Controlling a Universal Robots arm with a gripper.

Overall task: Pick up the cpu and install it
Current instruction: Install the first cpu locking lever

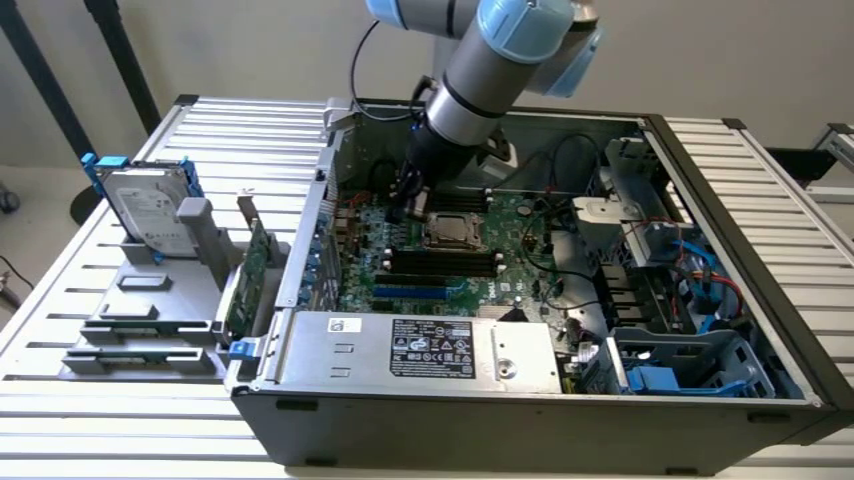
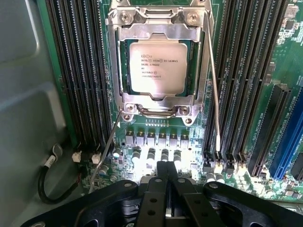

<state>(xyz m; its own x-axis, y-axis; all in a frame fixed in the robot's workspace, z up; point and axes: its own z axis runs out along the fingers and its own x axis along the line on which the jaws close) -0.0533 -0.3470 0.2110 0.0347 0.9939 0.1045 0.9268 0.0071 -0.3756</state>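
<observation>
The cpu [image 2: 157,66], a small silver square with printed text, lies flat inside the metal-framed socket [image 2: 158,23] on the green motherboard [image 2: 161,146]. In the exterior view the cpu [image 1: 455,229] sits mid-board inside the open computer case [image 1: 534,400]. My gripper [image 2: 166,171] is shut with nothing between its fingers. It hovers over the board a short way from the socket, apart from the cpu. Seen in the exterior view, the gripper [image 1: 410,207] hangs just to the exterior view's left of the socket. Two thin socket levers [image 2: 214,90] stand beside the frame.
Black memory slots [image 2: 80,71] run along both sides of the socket. A silver hard drive in blue brackets [image 1: 144,208] stands on a grey rack at the exterior view's left, outside the case. A power supply [image 1: 427,350] fills the case's near side, with cables [image 1: 694,270] at the right.
</observation>
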